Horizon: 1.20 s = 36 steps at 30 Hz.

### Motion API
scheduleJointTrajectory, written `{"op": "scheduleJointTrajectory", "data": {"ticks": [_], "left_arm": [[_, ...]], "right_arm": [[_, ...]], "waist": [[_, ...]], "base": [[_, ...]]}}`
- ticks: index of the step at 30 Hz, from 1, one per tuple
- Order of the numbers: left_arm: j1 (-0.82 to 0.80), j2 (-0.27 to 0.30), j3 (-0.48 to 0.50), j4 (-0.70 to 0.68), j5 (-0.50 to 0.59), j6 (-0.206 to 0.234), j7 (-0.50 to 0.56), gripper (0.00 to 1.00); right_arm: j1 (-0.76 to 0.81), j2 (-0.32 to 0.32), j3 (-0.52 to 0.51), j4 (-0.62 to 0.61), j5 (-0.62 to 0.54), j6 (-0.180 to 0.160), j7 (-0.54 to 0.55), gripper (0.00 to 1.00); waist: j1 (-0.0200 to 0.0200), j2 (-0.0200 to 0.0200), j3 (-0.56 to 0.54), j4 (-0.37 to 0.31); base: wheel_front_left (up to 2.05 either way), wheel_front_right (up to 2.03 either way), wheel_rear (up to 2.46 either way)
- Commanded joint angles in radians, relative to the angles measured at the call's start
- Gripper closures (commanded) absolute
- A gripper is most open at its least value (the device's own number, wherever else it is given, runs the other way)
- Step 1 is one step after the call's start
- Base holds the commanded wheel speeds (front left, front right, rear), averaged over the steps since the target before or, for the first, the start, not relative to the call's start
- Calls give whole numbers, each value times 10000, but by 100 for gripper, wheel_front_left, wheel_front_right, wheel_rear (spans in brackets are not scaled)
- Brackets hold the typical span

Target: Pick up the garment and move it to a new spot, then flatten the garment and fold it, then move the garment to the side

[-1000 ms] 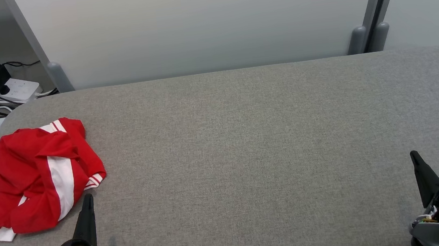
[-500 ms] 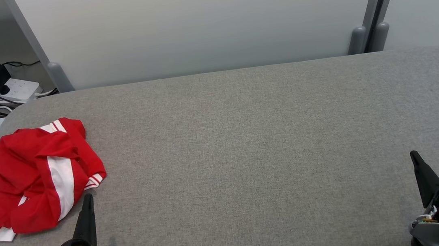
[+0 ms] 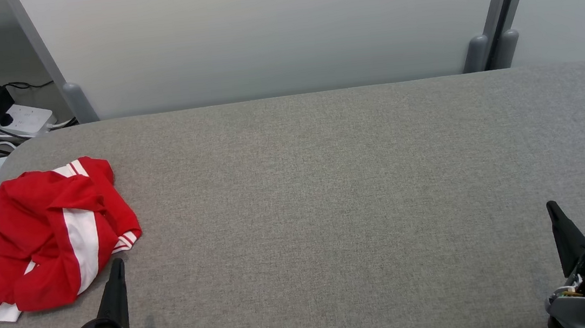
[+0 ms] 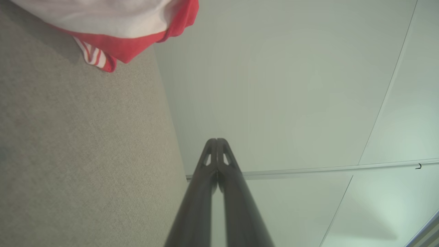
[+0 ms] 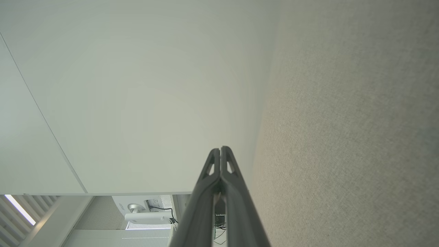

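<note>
A crumpled red garment (image 3: 44,233) with white stripes lies at the far left of the grey fabric table (image 3: 328,193). Its striped cuff and a white fold (image 4: 109,27) show at the top left of the left wrist view. My left gripper (image 3: 116,264) sits at the lower left, shut and empty, its tip just right of the garment's near edge and apart from it. In its own view the left gripper (image 4: 217,140) has both fingers pressed together. My right gripper (image 3: 551,206) rests shut and empty at the lower right, far from the garment, fingers touching in the right wrist view (image 5: 220,148).
White partition panels (image 3: 267,31) with grey posts (image 3: 476,52) stand behind the table's far edge. A power strip with black cables (image 3: 10,115) lies beyond the table's far left corner. The garment's left side hangs close to the table's left edge.
</note>
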Motion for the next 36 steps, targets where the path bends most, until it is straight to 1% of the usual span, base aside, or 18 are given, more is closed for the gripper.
{"op": "scheduleJointTrajectory", "data": {"ticks": [1, 25, 26, 27, 28, 29, 31, 34, 36], "left_arm": [[-577, 79, 325, -263, -38, -75, 63, 100], [-577, 79, 325, -263, -38, -75, 63, 100], [-2, 0, 1, -1, 0, 0, -1, 0], [19, -2, -8, 45, 3, 2, -10, 0], [71, -21, -18, 163, 2, 11, -19, 100], [165, -47, -24, 303, 3, 13, -20, 0], [487, -157, -29, 623, 2, 13, -15, 0], [350, -145, -29, 620, 38, 11, -79, 0], [267, -130, -43, 630, 74, 10, -134, 0]], "right_arm": [[-156, -104, 147, -305, 113, 46, 76, 100], [-156, -104, 147, -305, 113, 46, 76, 100], [-1, 0, 1, -1, 0, 0, 0, 0], [-1, 11, 17, 44, -8, 0, 0, 0], [36, 41, 39, 144, -8, -2, -3, 100], [99, 85, 60, 282, -11, -2, -3, 0], [371, 198, 77, 573, -10, -10, -2, 0], [237, 176, 113, 558, -51, -8, -34, 0], [153, 155, 154, 562, -88, -7, -71, 0]], "waist": [[0, -1, 0, 0], [0, -1, 0, 0], [0, -1, 0, 0], [0, -1, 1, 0], [0, -1, 2, 0], [0, -1, 4, 0], [0, -1, 4, 0], [3, -1, 50, 0], [15, -1, 47, -1]], "base": [[0, 0, 0], [0, 0, 0], [0, 0, 0], [0, 0, 0], [0, 0, 0], [0, 0, 0], [0, 0, 0], [0, 0, 0], [0, 0, 0]]}}
